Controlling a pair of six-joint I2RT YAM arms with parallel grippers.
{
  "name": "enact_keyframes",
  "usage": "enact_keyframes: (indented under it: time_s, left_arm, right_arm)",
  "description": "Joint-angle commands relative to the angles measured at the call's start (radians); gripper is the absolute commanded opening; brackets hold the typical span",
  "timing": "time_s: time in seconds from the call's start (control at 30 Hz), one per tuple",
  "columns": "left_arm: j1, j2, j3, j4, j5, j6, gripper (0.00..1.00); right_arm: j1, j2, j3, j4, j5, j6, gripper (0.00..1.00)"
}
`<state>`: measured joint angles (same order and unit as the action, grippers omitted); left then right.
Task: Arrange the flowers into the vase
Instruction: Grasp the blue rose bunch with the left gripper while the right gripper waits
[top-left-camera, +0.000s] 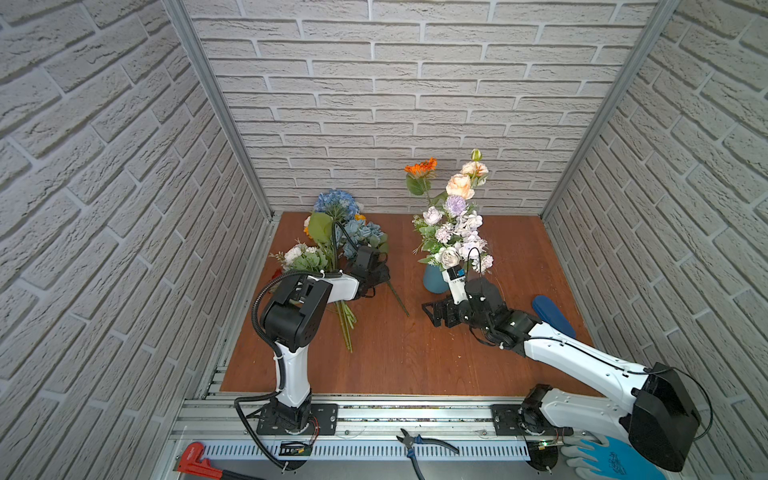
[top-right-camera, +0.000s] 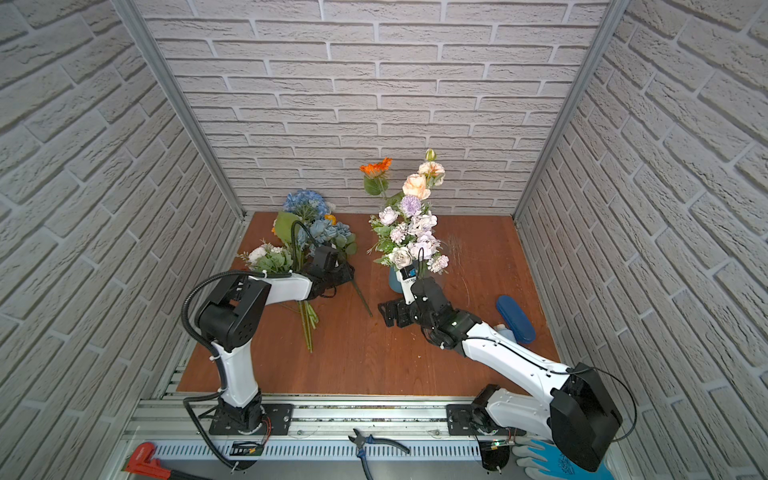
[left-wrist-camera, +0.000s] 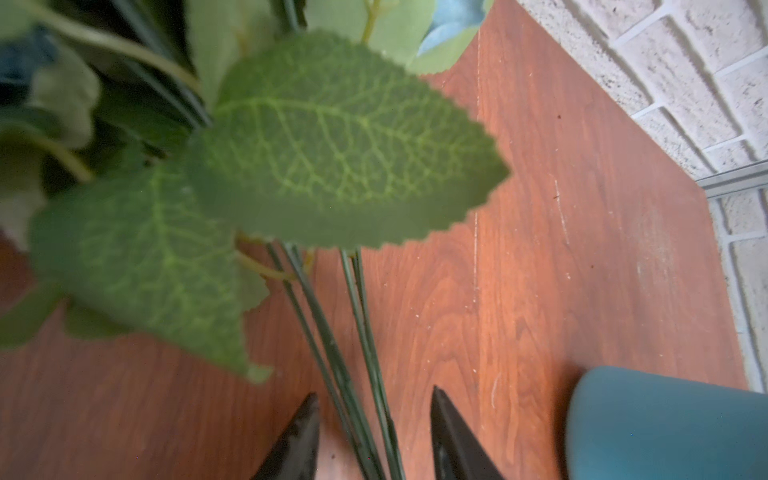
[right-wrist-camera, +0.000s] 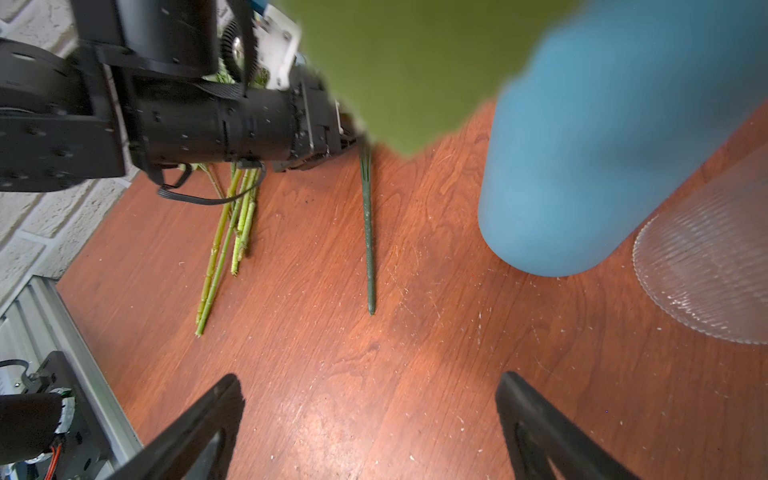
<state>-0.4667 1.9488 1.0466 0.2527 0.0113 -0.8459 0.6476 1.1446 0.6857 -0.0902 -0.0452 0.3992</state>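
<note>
The blue vase (top-left-camera: 434, 279) (left-wrist-camera: 665, 424) (right-wrist-camera: 602, 145) stands mid-table and holds white, lilac and peach blooms (top-left-camera: 457, 232) plus an orange daisy (top-left-camera: 420, 166). More flowers (top-left-camera: 340, 232) lie in a pile on the left: blue hydrangea, white blooms, big leaves. My left gripper (top-left-camera: 376, 276) (left-wrist-camera: 374, 399) is low over that pile. Its jaws straddle thin dark green stems (left-wrist-camera: 357, 374) with a gap on each side, so it is open. My right gripper (top-left-camera: 430, 313) (right-wrist-camera: 370, 378) hovers wide open and empty just in front of the vase.
One dark stem (right-wrist-camera: 368, 232) and light green stems (right-wrist-camera: 232, 232) stretch over the wooden table (top-left-camera: 415, 361). A clear ribbed glass (right-wrist-camera: 706, 266) stands beside the vase. A blue case (top-left-camera: 552, 316) lies at the right. Pliers (top-left-camera: 419, 444), a red wrench (top-left-camera: 195, 457) and a glove (top-left-camera: 602, 457) lie on the front rail.
</note>
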Motion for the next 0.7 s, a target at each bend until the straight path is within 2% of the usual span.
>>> enact_keyframes:
  time_s: [0.0,0.23,0.37,0.43,0.67]
  left_arm:
    - [-0.005,0.025,0.024,0.007,-0.014,0.015,0.35]
    - [-0.005,0.021,0.014,0.023,-0.007,0.022,0.16]
    - [-0.004,0.003,0.002,0.038,0.002,0.020,0.09]
    - [-0.005,-0.013,-0.007,0.046,0.004,0.016,0.00]
    - [-0.005,-0.111,-0.055,0.067,-0.002,0.007,0.00]
  right_arm:
    - [0.009,-0.028,-0.010,0.022,0.016,-0.020,0.96]
    - [0.010,-0.059,-0.017,0.017,0.043,-0.023,0.96]
    - [0.011,-0.067,-0.018,0.017,0.051,-0.023,0.96]
    - [0.010,-0.066,-0.016,0.013,0.052,-0.026,0.96]
    - [0.010,-0.078,-0.008,0.004,0.060,-0.034,0.96]
